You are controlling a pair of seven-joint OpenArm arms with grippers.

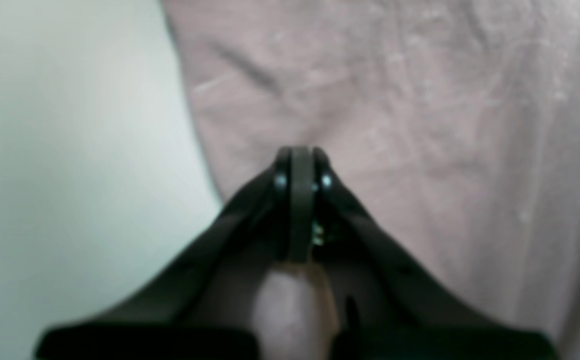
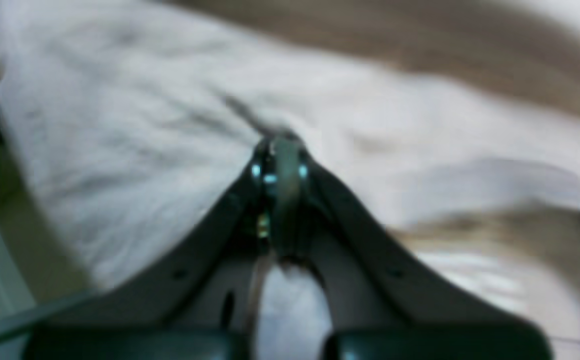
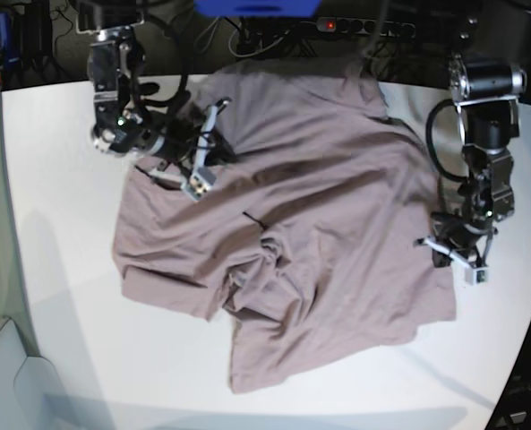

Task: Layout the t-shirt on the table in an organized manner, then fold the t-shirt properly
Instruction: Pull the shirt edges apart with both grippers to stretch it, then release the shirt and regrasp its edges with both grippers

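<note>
The mauve t-shirt (image 3: 319, 215) lies spread but wrinkled on the white table (image 3: 59, 179), with a bunched fold near its middle. My right gripper (image 3: 227, 154) holds the shirt's upper left part up off the table. In the right wrist view this gripper (image 2: 280, 145) is shut, and creases in the t-shirt (image 2: 145, 125) run up to its tips. My left gripper (image 3: 446, 255) sits at the shirt's right edge. In the left wrist view it (image 1: 299, 155) is shut over the t-shirt (image 1: 419, 125), with cloth showing between the finger bases and the table (image 1: 70, 150) to its left.
Cables and a power strip (image 3: 355, 25) run along the far side behind the table. The table's curved edge (image 3: 14, 269) runs down the left. Bare tabletop lies left of the shirt and in front of it.
</note>
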